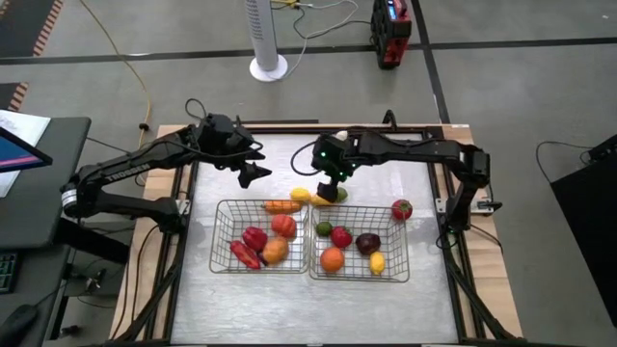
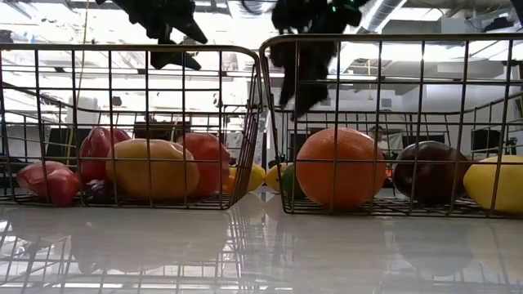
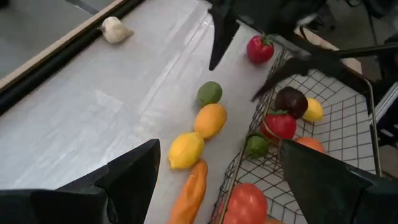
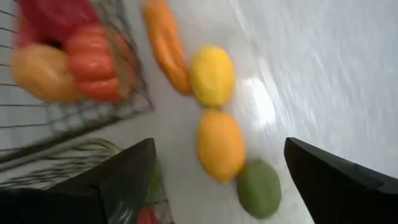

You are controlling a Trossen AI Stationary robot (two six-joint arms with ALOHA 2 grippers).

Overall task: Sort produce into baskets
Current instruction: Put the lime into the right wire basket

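Note:
Two wire-mesh baskets stand side by side around the table's middle, the left basket (image 1: 224,241) and the right basket (image 1: 397,258), each holding several pieces of produce. Loose on the table just beyond their far rims lie an orange carrot-like piece (image 1: 281,205), a yellow lemon (image 1: 301,195), an orange-yellow fruit (image 4: 220,144) and a green lime (image 4: 259,188). A red fruit (image 1: 401,208) lies by the right basket's far right corner. A whitish garlic (image 3: 115,29) rests near the far edge. My right gripper (image 1: 333,183) hangs open above the orange-yellow fruit and the lime, touching nothing. My left gripper (image 1: 253,173) hovers open to their left.
The table's raised dark frame (image 1: 183,193) runs along its sides. Bare white table top (image 1: 289,154) lies beyond the loose produce, and more in front of the baskets (image 1: 308,308). In the low view the basket walls (image 2: 261,122) fill the foreground.

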